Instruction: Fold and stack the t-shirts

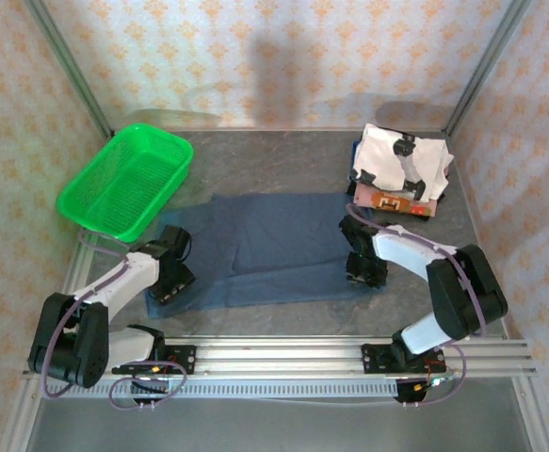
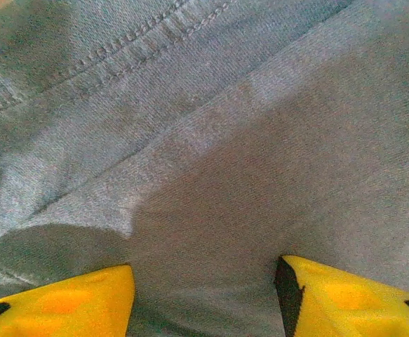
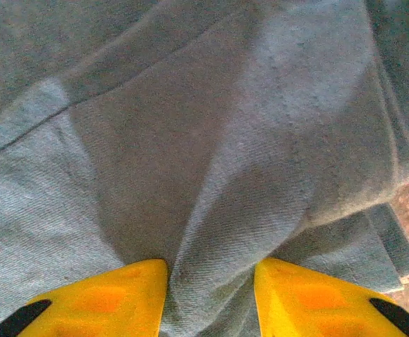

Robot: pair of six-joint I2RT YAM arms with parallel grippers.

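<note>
Apparently right claw [image 3: 210, 264] is open at blue shirt [image 1: 274, 250]; basket [image 1: 128, 188] nearby.

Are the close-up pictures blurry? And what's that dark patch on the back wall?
Top external: that patch is a soft shadow on the wallpaper. Left wrist: the blue shirt is sharp, weave and stitching show. Right wrist: slightly softer, with shaded folds.

text/labels/numbers: none legible | folded brown-orange printed cloth shirt [image 1: 394, 201]: print too small to read | folded white cloth shirt with black patches [image 1: 401, 158]: dark patches, no characters legible | plain dark slate-blue cloth shirt [image 1: 274, 247]: bare weave and stitched seam, unlettered
</note>
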